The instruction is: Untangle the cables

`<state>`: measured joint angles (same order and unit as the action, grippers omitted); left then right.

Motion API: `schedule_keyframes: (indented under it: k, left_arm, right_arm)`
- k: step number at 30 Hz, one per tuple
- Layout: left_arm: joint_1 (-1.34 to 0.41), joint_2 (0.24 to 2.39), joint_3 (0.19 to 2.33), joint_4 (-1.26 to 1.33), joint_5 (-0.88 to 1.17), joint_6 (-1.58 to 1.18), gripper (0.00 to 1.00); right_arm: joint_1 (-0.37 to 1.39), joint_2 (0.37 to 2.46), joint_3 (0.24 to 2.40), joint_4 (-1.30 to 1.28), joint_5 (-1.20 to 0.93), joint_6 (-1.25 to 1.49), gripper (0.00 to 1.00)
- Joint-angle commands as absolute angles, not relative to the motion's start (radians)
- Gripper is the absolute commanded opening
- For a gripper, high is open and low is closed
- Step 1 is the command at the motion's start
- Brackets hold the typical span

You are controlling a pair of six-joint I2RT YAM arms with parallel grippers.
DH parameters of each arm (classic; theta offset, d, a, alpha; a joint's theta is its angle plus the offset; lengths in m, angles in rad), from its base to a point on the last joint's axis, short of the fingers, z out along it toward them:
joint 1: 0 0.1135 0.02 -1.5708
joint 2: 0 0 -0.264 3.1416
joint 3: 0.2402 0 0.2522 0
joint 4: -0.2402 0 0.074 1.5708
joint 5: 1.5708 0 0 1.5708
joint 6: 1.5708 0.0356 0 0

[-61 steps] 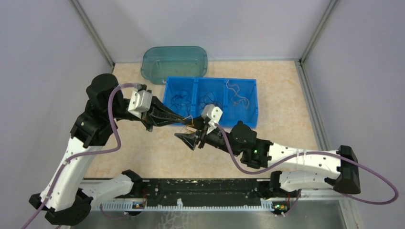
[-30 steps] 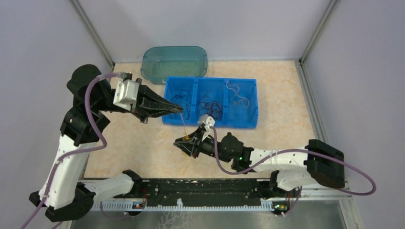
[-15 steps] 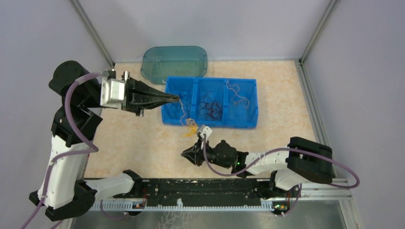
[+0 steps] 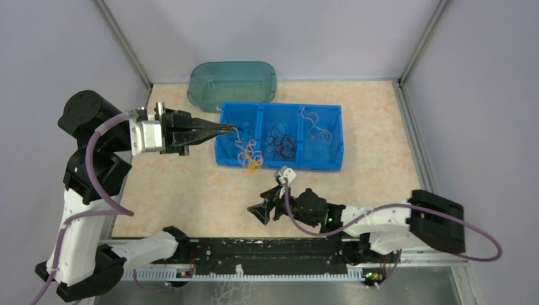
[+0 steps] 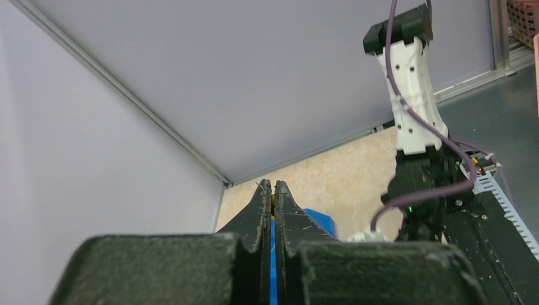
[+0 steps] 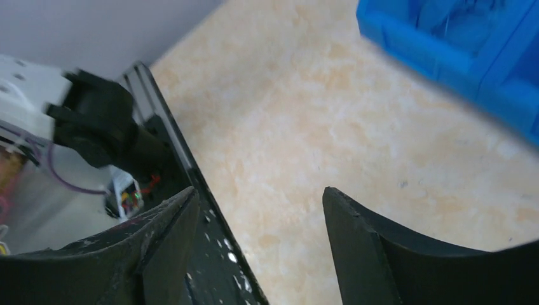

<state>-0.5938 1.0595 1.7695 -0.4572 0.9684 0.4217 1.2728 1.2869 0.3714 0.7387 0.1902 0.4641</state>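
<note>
Table top (image 4: 191,184): beige-peach, mottled with paler patches.
Tray (image 4: 279,164): bright blue, plain, no markings.
Tub (image 4: 232,79): translucent teal-green.
Yellow-orange cable (image 4: 252,162): yellow-orange clump, with a paler strand running up from it.
Black cables (image 4: 281,141): black, set against the blue of the middle compartment.
Pale cables (image 4: 314,130): whitish-tan, in the right compartment.
Left gripper (image 4: 232,129): black fingers; silver-grey block behind them.
Right gripper (image 4: 257,211): black fingers, plain dark in the wrist view.
Arms (image 4: 86,216): white shells, black joints, purple hoses.
Walls (image 4: 57,57): pale lavender-grey, plain.
Indicator light (image 4: 330,220): green.
</note>
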Motion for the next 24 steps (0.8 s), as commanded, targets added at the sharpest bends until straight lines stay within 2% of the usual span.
schedule_keyframes:
  k: [1, 9, 17, 24]
  left_arm:
    - [-0.597, 1.035, 1.716, -0.521, 0.974, 0.504, 0.00]
    - [-0.597, 1.028, 1.690, -0.595, 0.994, 0.546, 0.00]
    - [-0.597, 1.025, 1.688, -0.639, 1.020, 0.519, 0.00]
    - [-0.597, 0.997, 1.612, -0.644, 1.039, 0.500, 0.00]
  right_arm:
    - [1.260, 1.051, 0.421, 0.611, 0.228, 0.380, 0.75]
    - [1.256, 0.853, 0.556, 0.366, 0.191, 0.230, 0.77]
    - [1.255, 0.868, 0.719, 0.361, 0.180, 0.140, 0.70]
    - [1.255, 0.908, 0.775, 0.423, 0.030, 0.153, 0.63]
